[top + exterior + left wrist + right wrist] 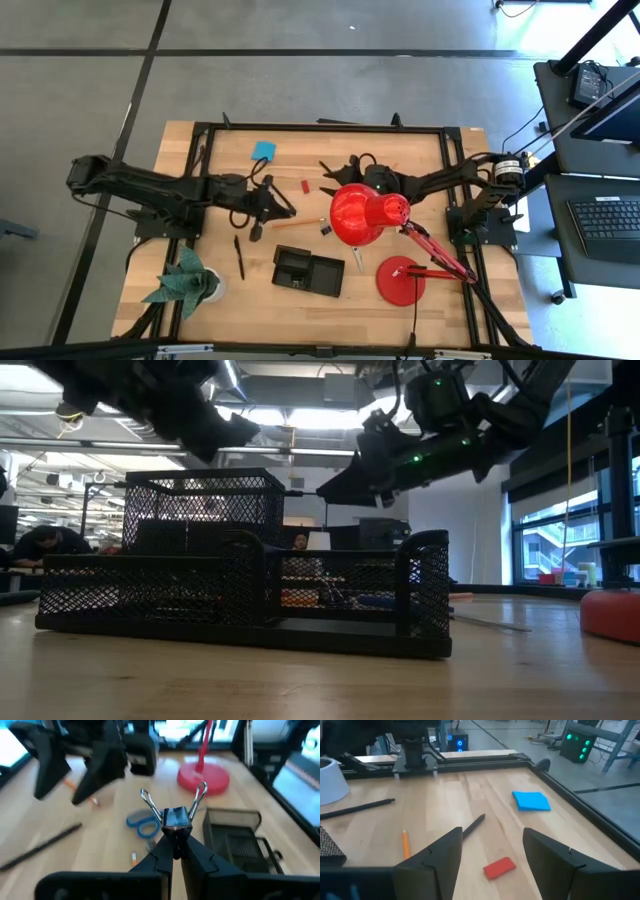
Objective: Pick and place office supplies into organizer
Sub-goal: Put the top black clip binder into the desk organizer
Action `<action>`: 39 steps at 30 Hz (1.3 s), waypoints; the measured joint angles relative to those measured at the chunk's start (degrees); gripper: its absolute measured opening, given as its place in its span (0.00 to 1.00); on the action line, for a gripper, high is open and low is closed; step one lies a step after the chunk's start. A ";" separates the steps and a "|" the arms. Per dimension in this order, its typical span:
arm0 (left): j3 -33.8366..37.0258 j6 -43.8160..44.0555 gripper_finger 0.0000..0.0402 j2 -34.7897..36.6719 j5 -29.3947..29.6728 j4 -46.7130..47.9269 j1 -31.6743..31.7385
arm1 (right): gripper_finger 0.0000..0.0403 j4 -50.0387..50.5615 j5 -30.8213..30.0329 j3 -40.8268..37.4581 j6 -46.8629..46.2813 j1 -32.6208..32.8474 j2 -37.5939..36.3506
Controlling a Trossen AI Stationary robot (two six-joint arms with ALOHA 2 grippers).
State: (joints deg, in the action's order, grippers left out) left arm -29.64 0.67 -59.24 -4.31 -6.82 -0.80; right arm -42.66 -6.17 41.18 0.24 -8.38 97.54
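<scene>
My left gripper (175,851) is shut on a black binder clip (175,816) above the table's middle (272,205). My right gripper (492,852) stands open above a small red piece (499,867), behind the red lamp shade (358,215). A blue sticky-note pad (531,800), a black pen (472,826) and a pencil (405,844) lie flat beyond it. Blue-handled scissors (142,823) lie under the lamp shade. The black mesh organizer (308,270) rests near the front edge (245,590). My left gripper pinches the clip's black body (175,824) between its two fingertips. The fingers come from the table's left, slanting a little downward. The clip's two silver wire handles (201,795) spread out away from the fingers. The clip is lifted clear of the table.
The red lamp's round base (400,280) stands right of the organizer, and its shade hangs over the table's middle. A green paper plant (185,282) sits at the front left. Another black pen (239,257) lies left of the organizer.
</scene>
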 joint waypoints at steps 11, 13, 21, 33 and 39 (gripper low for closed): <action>-8.80 -11.62 0.04 -1.68 -1.23 13.45 -10.08 | 0.53 0.16 0.10 0.29 0.12 0.00 0.00; -9.48 -15.76 0.04 -2.30 -1.23 13.43 -12.43 | 0.53 0.25 0.10 0.31 0.19 0.00 0.00; -18.52 -24.04 0.04 -6.86 -0.85 23.45 -17.52 | 0.53 0.45 0.10 0.33 -1.10 -0.85 0.00; -31.29 -42.26 0.04 -20.10 -0.86 38.33 -19.45 | 0.53 1.57 0.10 0.35 -3.06 -1.31 0.00; -36.75 -48.13 0.04 -26.07 -0.84 46.37 -19.46 | 0.53 2.54 0.11 0.35 -3.20 -1.31 0.01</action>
State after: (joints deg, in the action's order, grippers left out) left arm -66.39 -47.46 -85.31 -5.15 39.55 -20.26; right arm -40.11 -6.06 41.54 -2.96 -9.69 97.55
